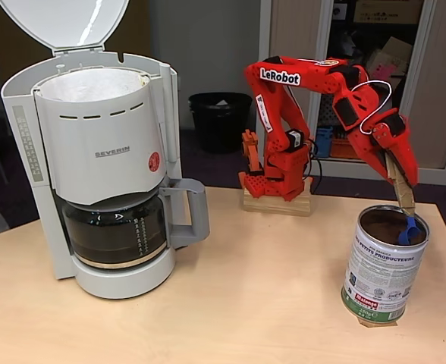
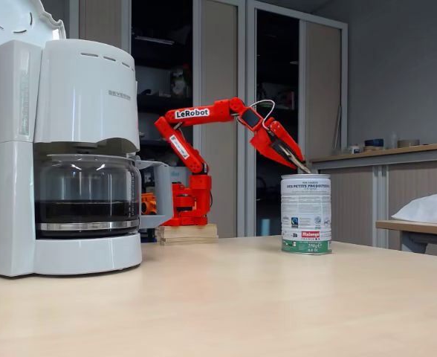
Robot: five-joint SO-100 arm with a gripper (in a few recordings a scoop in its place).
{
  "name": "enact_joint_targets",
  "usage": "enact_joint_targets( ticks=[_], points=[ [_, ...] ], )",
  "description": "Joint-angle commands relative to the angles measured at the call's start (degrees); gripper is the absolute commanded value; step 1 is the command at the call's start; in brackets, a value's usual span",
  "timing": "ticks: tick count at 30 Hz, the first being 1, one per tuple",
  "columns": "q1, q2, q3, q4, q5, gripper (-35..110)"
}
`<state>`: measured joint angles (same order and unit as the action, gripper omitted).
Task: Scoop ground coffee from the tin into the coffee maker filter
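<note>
Tin [image 1: 384, 265] at bench [image 1: 246, 303] right edge; jaws pinching a blue scoop [image 1: 409, 230] dipped into ground coffee [image 1: 382, 224]. Filter [image 1: 94, 85] in the coffee maker [image 1: 98, 159], left edge, looks empty. Scooping underway; transfer and pour left.

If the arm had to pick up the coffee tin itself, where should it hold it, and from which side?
Probably the upper wall of the tin, approached from the side, from the arm's base. The tin stands upright, its wall is round and smooth, and its open top holds coffee and the blue scoop under the end effector, so a top grasp is poor.
</note>
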<state>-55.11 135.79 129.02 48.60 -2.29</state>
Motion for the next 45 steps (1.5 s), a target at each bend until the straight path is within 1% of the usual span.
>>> enact_joint_targets(
  ticks=[1, 12, 26, 32, 38, 45],
  points=[
    [-0.09, 6.24, 3.69, -1.49, 0.26, 0],
    [2.55, 16.79, 10.37, -1.93, -0.62, 0],
    [4.31, 27.33, 12.66, -0.09, -0.62, 0],
    [7.03, 26.89, 6.33, 0.18, 0.35, 0],
    [11.34, 21.8, -6.24, 5.1, 0.18, 0],
    [18.11, 17.31, -19.34, 9.58, -2.29, 0]
  ],
)
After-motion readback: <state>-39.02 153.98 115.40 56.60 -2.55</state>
